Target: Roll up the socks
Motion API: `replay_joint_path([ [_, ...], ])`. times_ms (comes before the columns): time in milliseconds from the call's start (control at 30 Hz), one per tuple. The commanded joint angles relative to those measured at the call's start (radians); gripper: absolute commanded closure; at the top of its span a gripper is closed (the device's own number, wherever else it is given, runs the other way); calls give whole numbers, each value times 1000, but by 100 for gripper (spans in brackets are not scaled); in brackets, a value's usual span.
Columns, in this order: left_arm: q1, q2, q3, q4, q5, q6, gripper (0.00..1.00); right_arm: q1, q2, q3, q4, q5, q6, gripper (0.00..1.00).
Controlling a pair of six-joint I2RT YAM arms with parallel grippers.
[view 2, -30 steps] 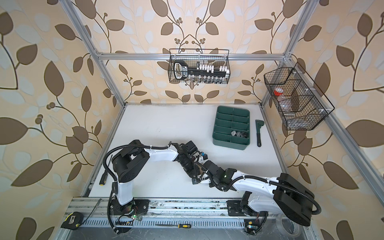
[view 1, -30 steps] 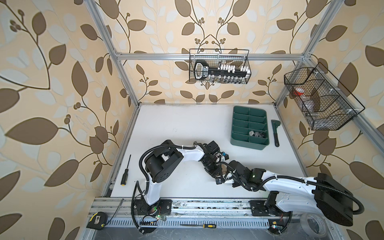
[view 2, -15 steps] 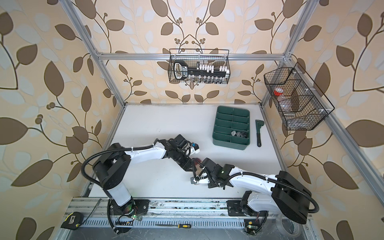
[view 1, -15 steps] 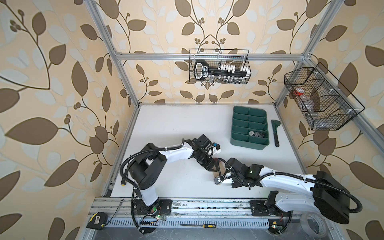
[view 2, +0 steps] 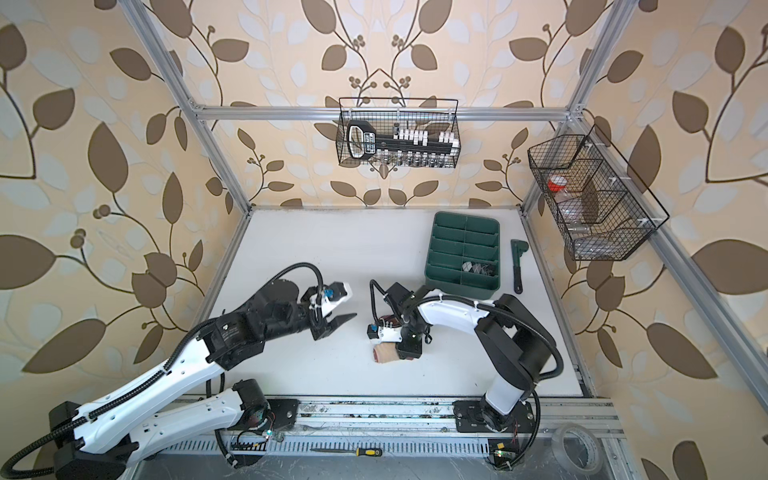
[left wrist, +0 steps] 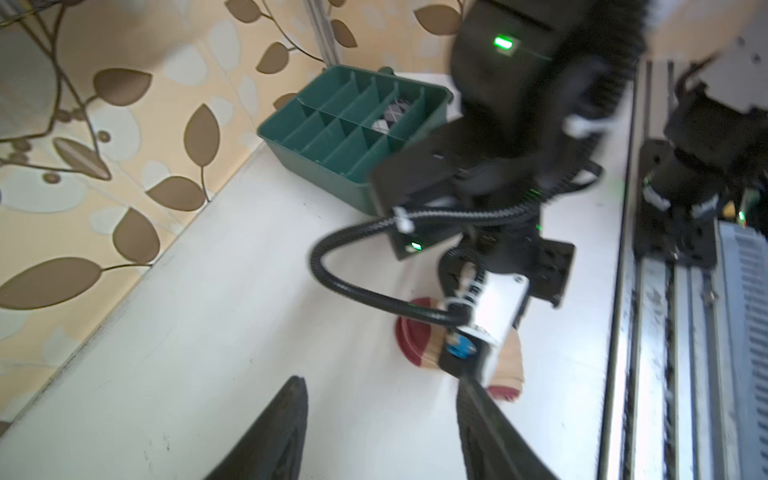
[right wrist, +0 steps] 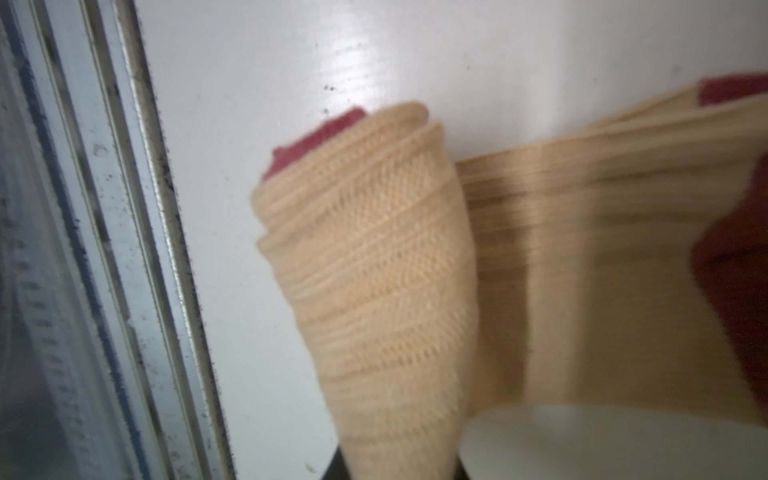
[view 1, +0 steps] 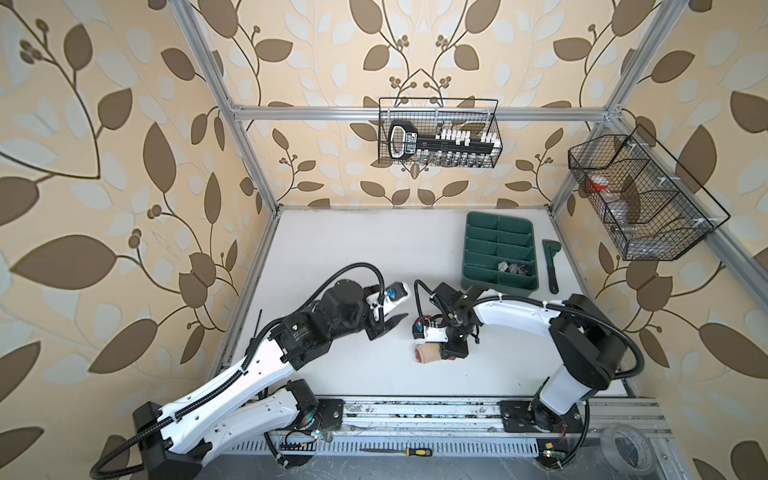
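White tabletop [view 1: 353,249] inside leaf-papered walls, left gripper [view 1: 388,326] hovered over it with jaws apart and empty, beige sock [view 1: 430,354] lay partly rolled toward the front edge, right gripper [view 1: 451,351] clamped on its roll, black argyle sock [view 1: 513,267] sat in the near right compartment of the green divided tray [view 1: 498,286].

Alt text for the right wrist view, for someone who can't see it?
Close-up of a beige sock with a maroon end, partly rolled into a tapering roll on the white table. A metal rail runs along the table's edge.
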Motion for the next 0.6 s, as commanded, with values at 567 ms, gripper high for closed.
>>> replay_joint_path([
  [567, -570, 685, -64, 284, -808, 119, 25, -32, 167, 74, -110, -79, 88, 100],
])
